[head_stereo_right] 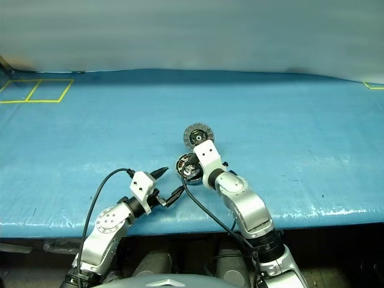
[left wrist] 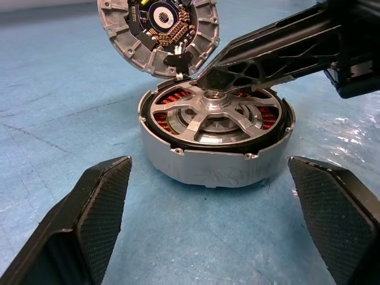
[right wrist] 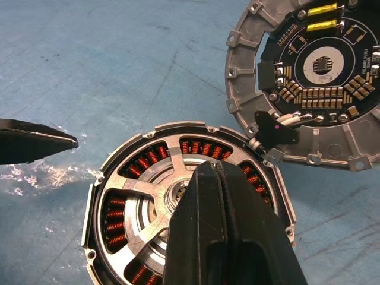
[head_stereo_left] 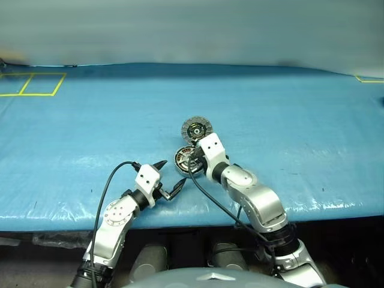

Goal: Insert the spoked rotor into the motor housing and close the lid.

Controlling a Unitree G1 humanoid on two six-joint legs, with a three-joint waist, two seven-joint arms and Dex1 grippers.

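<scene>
On the blue bench (head_stereo_left: 90, 138), my right gripper (right wrist: 221, 178), fingers pressed together, is resting its tip on the spoked rotor (left wrist: 215, 116) seated inside the motor housing (left wrist: 202, 163). The lid (left wrist: 159, 32) is standing open behind. My left gripper (head_stereo_left: 169, 176) is waiting nearby, jaws spread wide.

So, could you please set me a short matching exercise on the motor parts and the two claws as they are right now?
Things:
1. spoked rotor
2. lid
3. left claw
4. right claw

States:
A. swung open, its circuit-board side showing
B. shut, tip over the rotor's hub
C. seated inside the motor housing, copper windings visible between its spokes
D. open, hanging just short of the housing

Pairs: 1-C, 2-A, 3-D, 4-B
</scene>
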